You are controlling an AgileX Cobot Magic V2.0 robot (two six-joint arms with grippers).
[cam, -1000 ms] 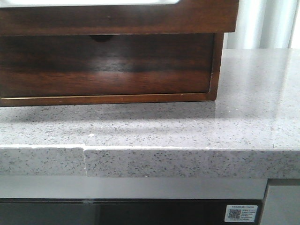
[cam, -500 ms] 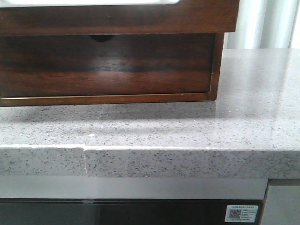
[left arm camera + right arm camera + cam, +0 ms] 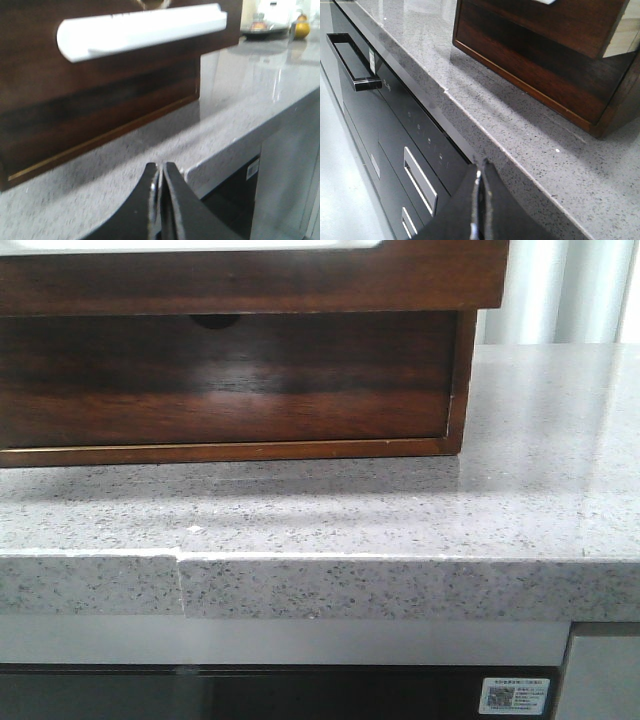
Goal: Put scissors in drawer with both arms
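Note:
The scissors are not in view in any frame. The drawer [image 3: 250, 280] is the top, dark reddish-brown one of the wooden cabinet and stands forward of the lower front. Its white bar handle [image 3: 140, 30] shows in the left wrist view, and the drawer front [image 3: 30, 65] fills the far side there. It also shows in the right wrist view [image 3: 560, 15]. My left gripper [image 3: 161, 167] is shut and empty, low over the counter's front edge before the cabinet. My right gripper [image 3: 480, 167] is shut and empty, by the counter's front edge. Neither gripper shows in the front view.
The lower drawer front [image 3: 230, 380] has a semicircular notch [image 3: 215, 320]. The cabinet stands on a grey speckled stone counter [image 3: 400, 510]. Below the counter is a black appliance front [image 3: 395, 115] with a bar handle [image 3: 352, 62]. Small things stand far off on the counter [image 3: 280, 22].

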